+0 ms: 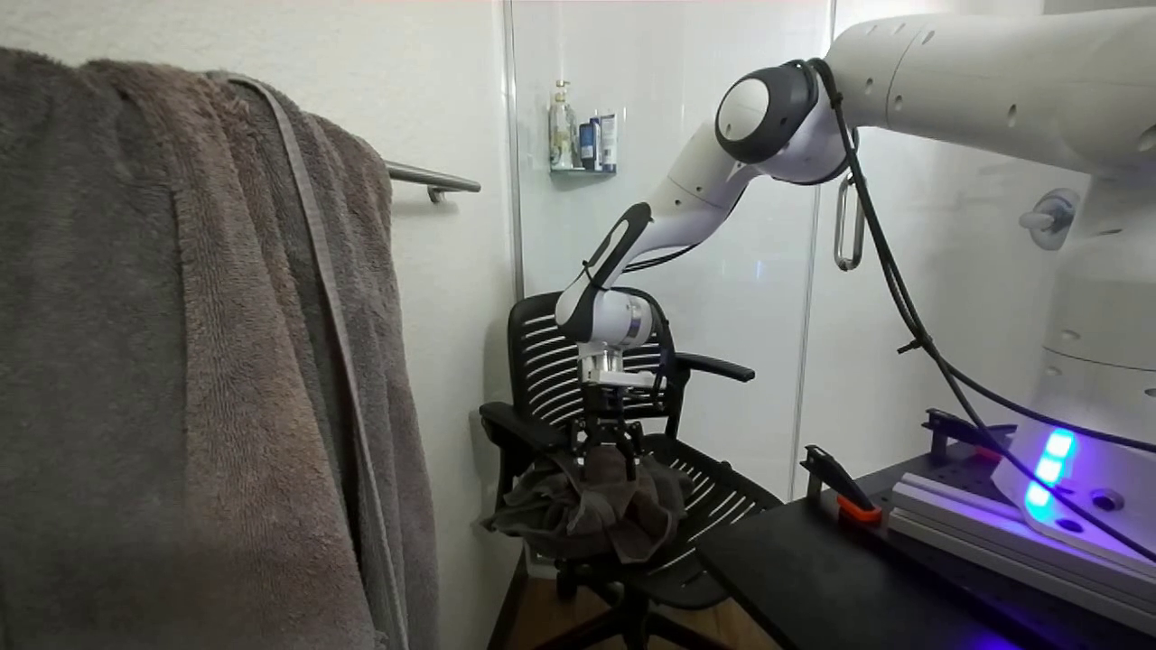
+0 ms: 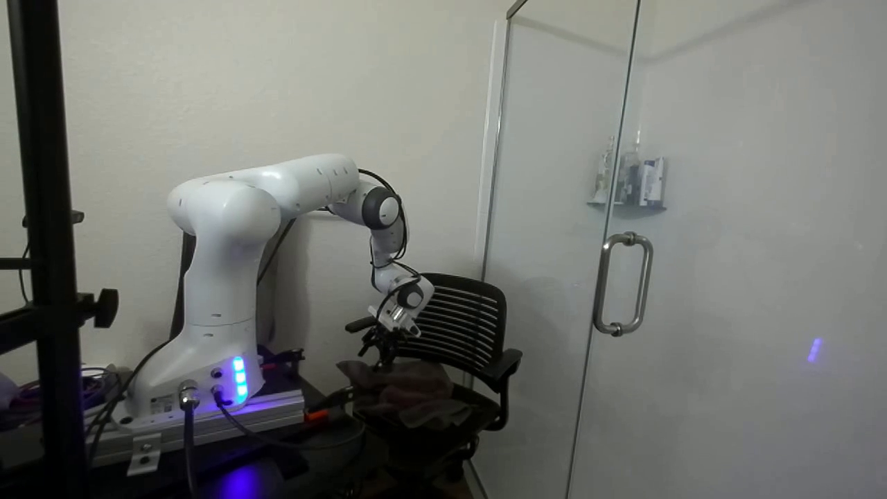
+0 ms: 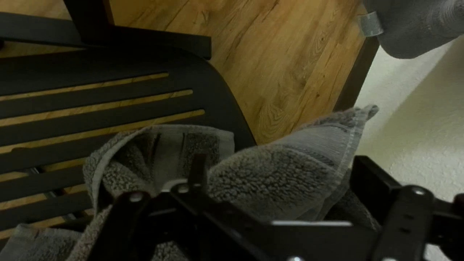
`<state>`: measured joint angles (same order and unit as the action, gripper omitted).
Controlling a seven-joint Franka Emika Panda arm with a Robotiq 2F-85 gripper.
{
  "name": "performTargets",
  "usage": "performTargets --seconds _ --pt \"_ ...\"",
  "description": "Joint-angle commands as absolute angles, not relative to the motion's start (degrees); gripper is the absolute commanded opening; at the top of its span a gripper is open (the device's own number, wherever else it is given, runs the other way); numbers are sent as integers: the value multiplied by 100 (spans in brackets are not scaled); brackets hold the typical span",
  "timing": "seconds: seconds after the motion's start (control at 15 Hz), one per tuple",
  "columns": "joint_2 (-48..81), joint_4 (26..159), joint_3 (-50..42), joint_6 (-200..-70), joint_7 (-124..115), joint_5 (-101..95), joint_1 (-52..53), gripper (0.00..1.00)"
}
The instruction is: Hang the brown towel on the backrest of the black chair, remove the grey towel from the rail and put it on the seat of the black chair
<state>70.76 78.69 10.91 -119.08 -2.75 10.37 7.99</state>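
a rumpled grey-brown cloth point(image 1: 591, 524) lies heaped on the seat point(image 3: 108, 94) of the black chair point(image 1: 673, 578); it is probably the brown towel, though its colour is hard to read and it cannot be told whether the heap is one cloth or two. no towel shows over the backrest point(image 2: 464, 322), as far as the arm point(image 1: 704, 181) leaves it in sight. the grey towel point(image 1: 244, 379) hangs at the near left over the rail point(image 1: 429, 175), whose far end pokes out bare.

the hand point(image 3: 281, 166) points down at the heap, spread wide, its fingers point(image 3: 371, 181) well apart with a fold of terry showing between them and nothing gripped. whether either finger touches the cloth cannot be told.

the step looks like picking the cloth up. to do it well, the hand should sink a little deeper round that fold without pressing the seat, and pinch a thick gather rather than a loose corner. it should lift straight up until the tails clear the left and right armrests point(image 1: 718, 366), then swing over the top of the far backrest and lower so that cloth falls on both sides before letting go; a lopsided drape could slide off. the grey towel is best left until then.
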Motion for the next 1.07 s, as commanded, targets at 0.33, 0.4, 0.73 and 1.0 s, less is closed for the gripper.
performTargets --seconds 0.33,0.4,0.73,1.0 --pt "7421 7513 1024 -11748 -315 1071 822 100" --pt "7424 7542 977 -11974 -380 1053 883 100" --pt "7362 7737 881 -13109 -599 1011 1118 100" --pt "7436 7559 959 -12753 -519 1014 1073 100"
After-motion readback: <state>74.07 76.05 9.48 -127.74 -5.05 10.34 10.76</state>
